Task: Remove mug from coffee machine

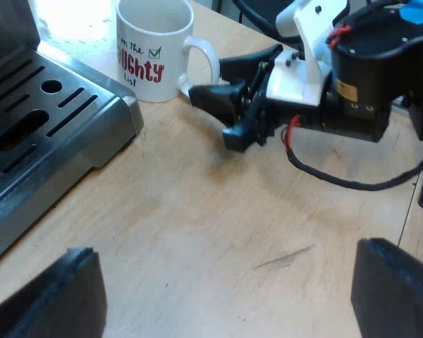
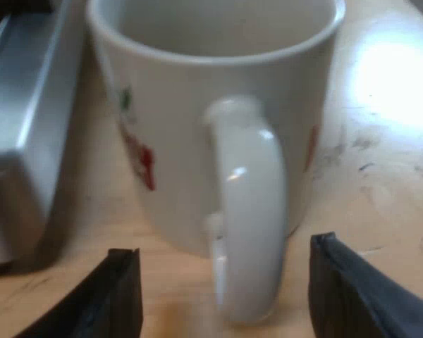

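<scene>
A white mug [image 1: 154,49] with red and black lettering stands upright on the wooden table beside the espresso machine's drip tray [image 1: 49,127]. My right gripper [image 1: 229,84] sits at the mug's handle [image 1: 203,63] with its fingers spread apart. In the right wrist view the mug [image 2: 197,141] is close, and its handle [image 2: 248,211] lies between my open right gripper's [image 2: 224,296] two black fingers [image 2: 120,296] without being clamped. My left gripper [image 1: 225,296] is open over bare table, some way off from the mug.
The machine's metal drip tray with slotted grille stands next to the mug, its edge [image 2: 21,141] close by the mug's side. Wooden tabletop [image 1: 197,211] spreads between both grippers.
</scene>
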Action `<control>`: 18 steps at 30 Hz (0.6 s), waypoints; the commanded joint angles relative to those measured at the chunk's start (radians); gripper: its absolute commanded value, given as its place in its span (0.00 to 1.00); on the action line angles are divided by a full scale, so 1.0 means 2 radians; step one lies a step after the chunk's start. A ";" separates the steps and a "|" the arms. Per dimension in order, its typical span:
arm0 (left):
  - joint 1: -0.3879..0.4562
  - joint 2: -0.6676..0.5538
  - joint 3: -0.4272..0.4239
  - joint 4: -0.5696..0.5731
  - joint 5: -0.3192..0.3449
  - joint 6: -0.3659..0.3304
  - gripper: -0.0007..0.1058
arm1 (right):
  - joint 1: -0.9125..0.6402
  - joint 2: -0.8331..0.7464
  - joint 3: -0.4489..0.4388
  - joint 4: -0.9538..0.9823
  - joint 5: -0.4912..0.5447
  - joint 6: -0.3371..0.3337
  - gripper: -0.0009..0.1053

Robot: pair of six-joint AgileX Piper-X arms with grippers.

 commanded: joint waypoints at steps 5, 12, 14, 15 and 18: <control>-0.003 0.000 -0.001 -0.008 -0.006 0.000 0.69 | 0.053 -0.082 0.002 0.116 -0.001 0.022 0.56; -0.003 0.000 -0.001 -0.006 -0.006 0.000 0.69 | 0.068 -0.186 0.002 0.243 -0.001 0.062 0.62; -0.003 0.000 -0.001 -0.001 -0.006 0.000 0.69 | 0.068 -0.218 0.000 0.280 -0.001 0.062 0.62; -0.003 0.000 -0.001 0.004 -0.006 0.000 0.69 | 0.068 -0.239 -0.002 0.309 -0.001 0.062 0.62; -0.003 0.000 -0.001 0.004 -0.006 0.000 0.69 | 0.068 -0.282 -0.019 0.391 -0.001 0.066 0.62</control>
